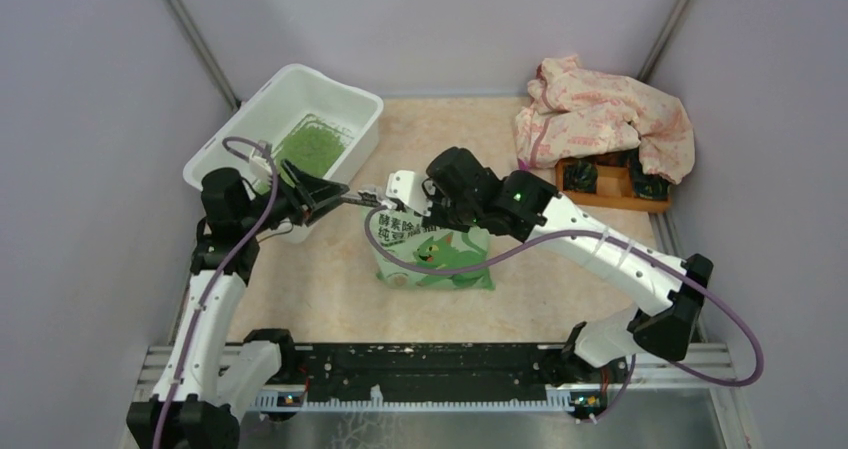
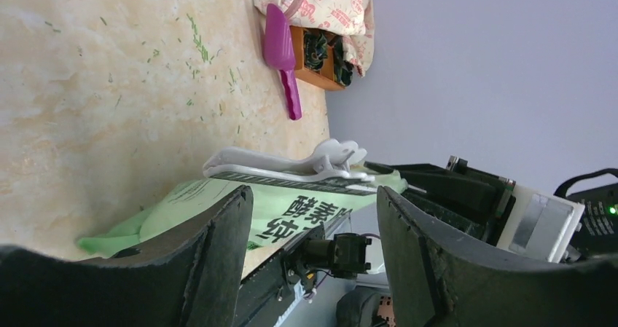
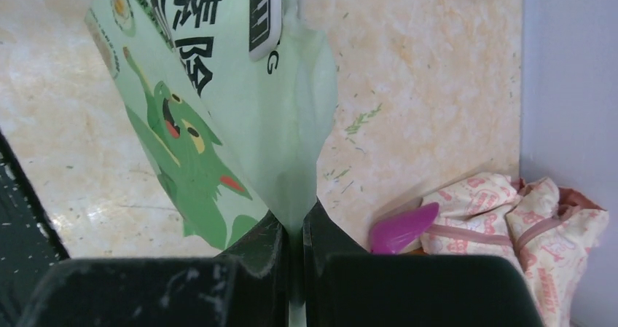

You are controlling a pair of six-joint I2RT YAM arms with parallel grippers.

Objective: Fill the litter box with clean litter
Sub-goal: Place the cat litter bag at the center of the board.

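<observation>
While the right jaws pinch the green bag point(image 3: 218, 138) by its edge, left jaws spread, seemingly empty

Your beige marbled tabletop point(image 1: 330, 279) is carrying a large white rectangular plastic litter box point(image 1: 262, 109) far left, a light green printed plastic bag point(image 1: 440, 254) centrally, and an orange wooden compartment tray point(image 1: 603, 197) far right. A purple plastic scoop point(image 2: 280, 46) is lying beside that tray. Stray green granules point(image 2: 197, 39) are lying scattered on the bare surface.

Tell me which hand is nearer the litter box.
Left. The left hand hovers at the litter box, by its near corner; the right hand is farther right, shut on the green bag.
</observation>
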